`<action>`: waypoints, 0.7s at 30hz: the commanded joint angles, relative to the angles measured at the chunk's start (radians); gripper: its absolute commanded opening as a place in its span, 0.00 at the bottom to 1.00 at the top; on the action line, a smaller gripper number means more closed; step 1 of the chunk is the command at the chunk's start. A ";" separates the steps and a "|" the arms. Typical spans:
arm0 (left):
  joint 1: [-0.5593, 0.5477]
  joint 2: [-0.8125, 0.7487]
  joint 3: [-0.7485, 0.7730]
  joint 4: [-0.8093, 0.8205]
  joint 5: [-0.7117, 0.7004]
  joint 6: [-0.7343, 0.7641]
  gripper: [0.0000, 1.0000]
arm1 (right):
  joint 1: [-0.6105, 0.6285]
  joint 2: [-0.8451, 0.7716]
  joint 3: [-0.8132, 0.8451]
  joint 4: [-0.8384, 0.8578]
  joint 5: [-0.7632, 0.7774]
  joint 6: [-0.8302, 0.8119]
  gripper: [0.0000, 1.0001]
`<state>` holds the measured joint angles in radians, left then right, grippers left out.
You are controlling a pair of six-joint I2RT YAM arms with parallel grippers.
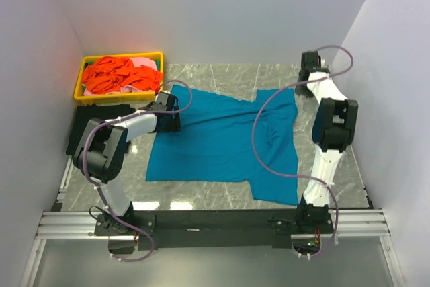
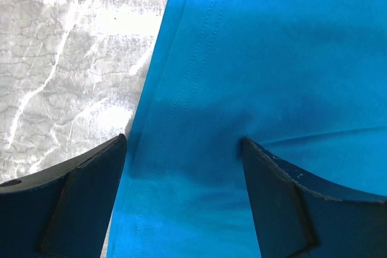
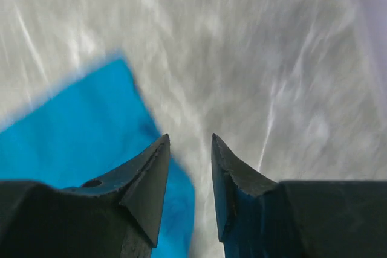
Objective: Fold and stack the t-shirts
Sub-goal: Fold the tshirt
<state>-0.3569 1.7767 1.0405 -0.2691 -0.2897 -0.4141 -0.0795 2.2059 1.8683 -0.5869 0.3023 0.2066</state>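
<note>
Teal shirt (image 1: 222, 142) lies spread on the table (image 1: 222, 75), hem toward the left gripper (image 2: 184, 143), which straddles that edge wide open and empty; the right gripper (image 3: 190, 140), half open, holds nothing, shirt corner at its left.

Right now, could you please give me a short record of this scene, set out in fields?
table: grey marble
blue shirt: spread out, not yet folded
tray: yellow, far left corner, heaped with orange shirts
left tool: open, astride the blue shirt's hemmed edge
right tool: slightly open, empty, beside a shirt corner
</note>
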 commanded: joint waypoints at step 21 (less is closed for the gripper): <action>-0.022 0.245 0.513 0.002 0.112 0.031 0.84 | 0.055 -0.718 -1.015 0.142 -0.252 0.189 0.41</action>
<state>-0.3748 1.9556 1.5127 -0.2787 -0.2050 -0.4046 -0.0402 1.5196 0.8692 -0.4824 0.0544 0.3809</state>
